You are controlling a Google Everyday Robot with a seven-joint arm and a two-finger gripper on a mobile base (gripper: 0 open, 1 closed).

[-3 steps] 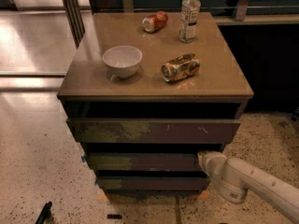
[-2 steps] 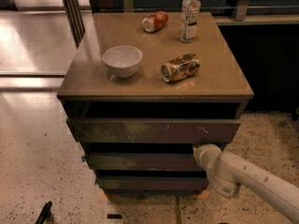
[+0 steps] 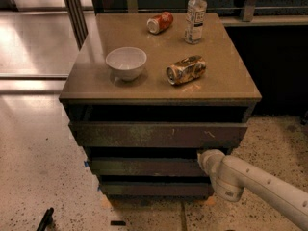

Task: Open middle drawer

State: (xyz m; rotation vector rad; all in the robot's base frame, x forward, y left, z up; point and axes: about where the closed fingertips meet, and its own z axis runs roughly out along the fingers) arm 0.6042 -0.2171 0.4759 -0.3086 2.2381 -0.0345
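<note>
The middle drawer (image 3: 144, 167) is the long dark-brown front between the larger top front (image 3: 159, 134) and the small dark bottom front (image 3: 154, 189). It sits nearly flush with the cabinet. My gripper (image 3: 202, 157) reaches in from the lower right on a white arm (image 3: 260, 184). Its tip is at the right end of the middle drawer, at the dark gap above that front's top edge. The tip is partly hidden in that gap.
On the cabinet top (image 3: 226, 76) are a white bowl (image 3: 126, 61), a crushed can lying on its side (image 3: 186, 70), a red can (image 3: 160, 22) and a clear bottle (image 3: 196, 14). Speckled floor lies in front, and a dark counter stands to the right.
My arm has moved left and slightly up, bringing the gripper tip in against the right end of the middle drawer. The drawers have not visibly moved.
</note>
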